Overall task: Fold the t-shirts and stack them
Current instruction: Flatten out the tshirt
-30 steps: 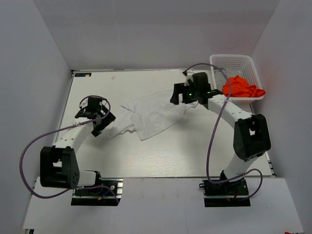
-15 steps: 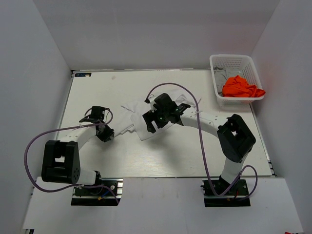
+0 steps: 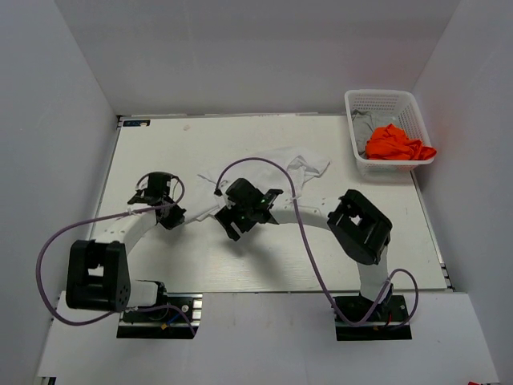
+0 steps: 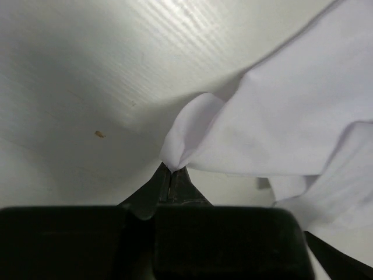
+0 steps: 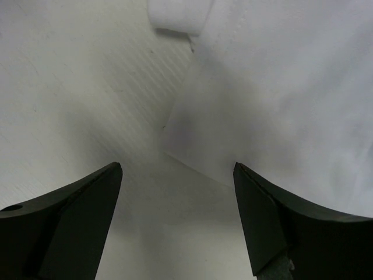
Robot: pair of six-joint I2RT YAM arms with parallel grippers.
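**Left claw (image 4: 170, 172) pinches the white shirt (image 4: 280, 111); right claw (image 5: 178, 169) gapes over it**

The left claw's tips are closed tight on a corner fold of the white shirt, which lies crumpled mid-table (image 3: 264, 257). The right claw stands wide apart, holding nothing, low over the shirt's near edge. Only the left wrist view shows that pinch. Only the overhead view shows the basket (image 3: 383, 103) at the far right, with the orange shirt (image 3: 397, 144) and grey shirt (image 3: 362, 122) in it.
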